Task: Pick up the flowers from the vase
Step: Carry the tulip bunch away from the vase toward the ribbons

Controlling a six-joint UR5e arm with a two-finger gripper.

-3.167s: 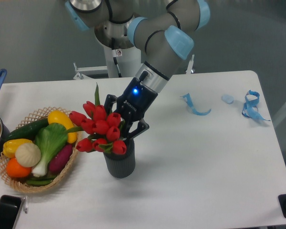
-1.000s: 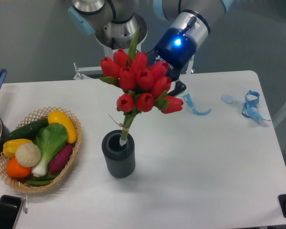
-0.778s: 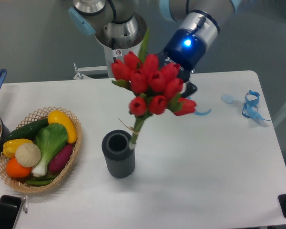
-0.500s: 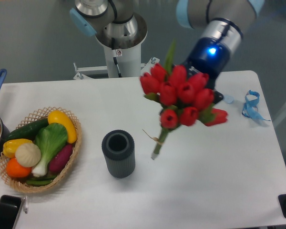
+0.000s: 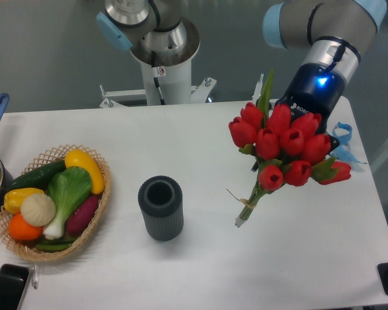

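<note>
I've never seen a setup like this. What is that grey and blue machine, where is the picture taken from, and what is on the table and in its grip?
The machine is a single robot arm of grey tubes with blue joint caps, rising from a base at the back of the white table. One fixed camera looks down at the table from the front.

At the end of the arm is a gripper, mostly hidden behind the flowers, a bunch of red tulips it carries in the air with the stems hanging free. The dark ribbed vase stands empty to their left.

Also on the table: a wicker basket of toy vegetables at the left, and blue ribbon scraps at the right.
</note>
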